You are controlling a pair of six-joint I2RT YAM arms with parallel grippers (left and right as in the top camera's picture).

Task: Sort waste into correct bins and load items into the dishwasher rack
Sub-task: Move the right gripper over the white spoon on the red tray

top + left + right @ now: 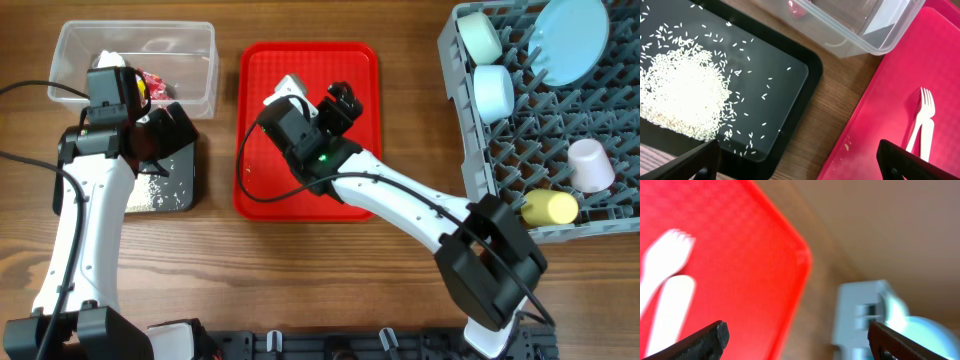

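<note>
A white plastic fork (925, 107) and spoon (924, 139) lie together on the flat red tray (300, 190), also blurred in the right wrist view (667, 280). My right gripper (338, 106) hangs open and empty over that tray, beside them. My left gripper (800, 165) is open and empty over the edge of the black tray (790, 75), which holds a heap of rice grains (685, 95). The clear tub (200, 70) holds wrappers (152, 85) and tissue. The grey rack (470, 170) holds bowls (493, 90), a plate (568, 40), a pink cup (590, 165) and a yellow cup (550, 208).
The red tray lies between the black tray and the rack, with strips of bare wooden table (410, 90) on both sides. A few crumbs lie on the red tray (847, 146). Cables run along the left arm.
</note>
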